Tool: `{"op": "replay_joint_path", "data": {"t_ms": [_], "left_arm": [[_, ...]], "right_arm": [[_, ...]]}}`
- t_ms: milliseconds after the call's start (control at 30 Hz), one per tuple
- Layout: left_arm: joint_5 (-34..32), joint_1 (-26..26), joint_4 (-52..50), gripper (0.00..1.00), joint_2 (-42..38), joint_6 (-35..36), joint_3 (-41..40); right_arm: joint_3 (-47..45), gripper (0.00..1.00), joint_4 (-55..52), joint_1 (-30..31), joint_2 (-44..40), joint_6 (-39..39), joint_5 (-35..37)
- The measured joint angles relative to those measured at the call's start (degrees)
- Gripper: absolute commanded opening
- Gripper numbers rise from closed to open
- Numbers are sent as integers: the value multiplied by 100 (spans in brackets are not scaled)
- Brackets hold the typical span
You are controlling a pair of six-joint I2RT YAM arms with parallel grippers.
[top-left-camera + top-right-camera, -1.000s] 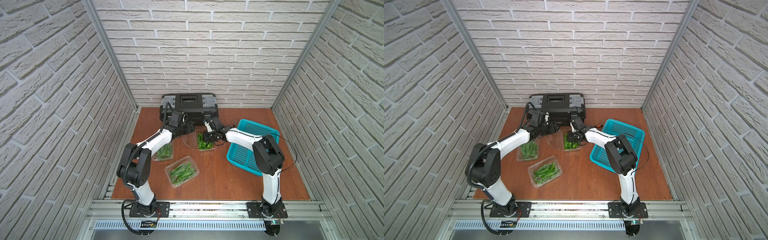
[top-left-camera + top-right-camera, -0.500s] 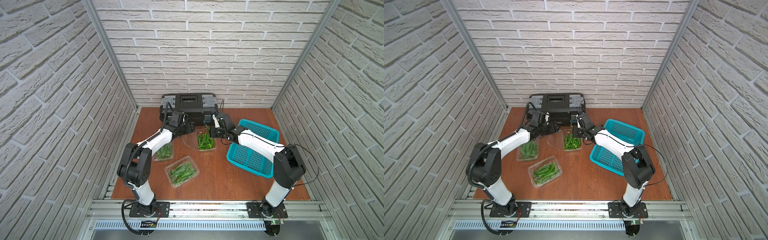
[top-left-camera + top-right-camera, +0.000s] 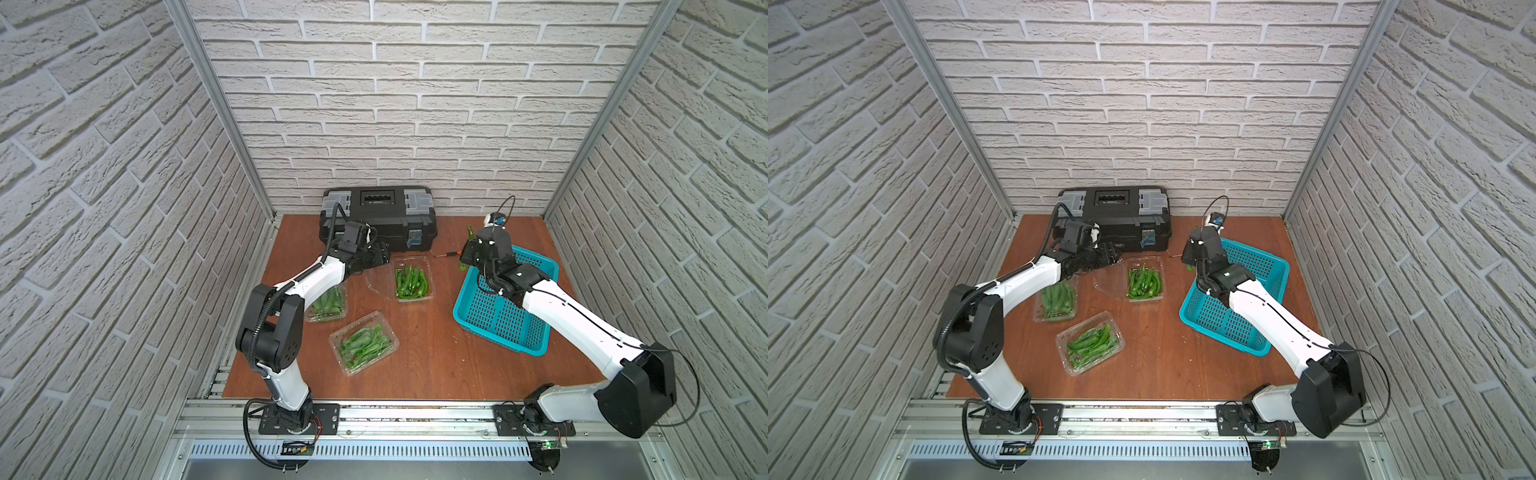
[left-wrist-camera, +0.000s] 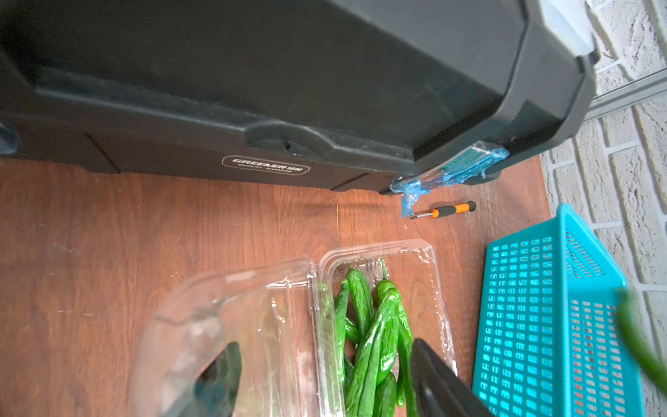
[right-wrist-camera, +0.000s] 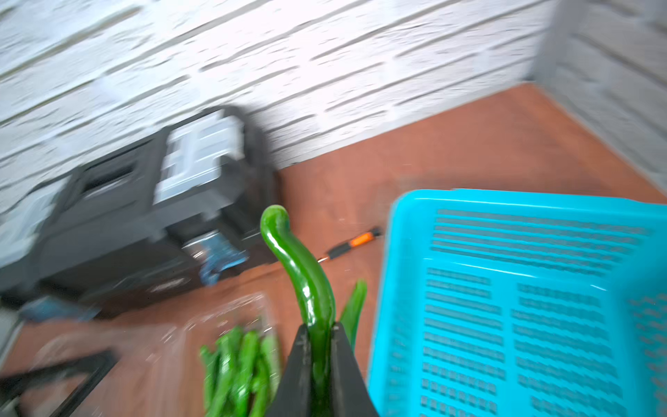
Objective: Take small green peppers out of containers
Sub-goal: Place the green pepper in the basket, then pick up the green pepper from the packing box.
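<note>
Left container (image 3: 333, 320): half hidden under left arm (image 3: 316, 279).
Front container (image 3: 386, 328): shut, contents green.
Left gripper (image 3: 377, 257): spread, astride open container's (image 3: 411, 262) lid (image 4: 234, 307); one finger (image 4: 222, 375) seen only through plastic.
Small green peppers (image 3: 410, 283): heaped in that container.
Right gripper (image 5: 320, 334): pinching two peppers (image 5: 306, 278) beside basket (image 5: 408, 289); view blurred.

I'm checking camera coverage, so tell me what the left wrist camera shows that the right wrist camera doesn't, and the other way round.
Left wrist only: the printed label on the toolbox front, sharp enough to make out. Right wrist only: the right pincer shut on two peppers. Both: the toolbox, the orange-handled screwdriver, the teal basket and the open container of peppers.
</note>
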Motion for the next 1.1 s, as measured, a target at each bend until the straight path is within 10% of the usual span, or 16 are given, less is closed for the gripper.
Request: {"op": "replay_joint_path", "data": {"t_ms": [267,1100], "left_arm": [[59,4,-4,73,81,28,105],[59,2,-15,74,81,24,105]], "right_arm": [[-385,36,-813,-310,560,632,323],[1604,37,59,439,3425,-426,-4028]]}}
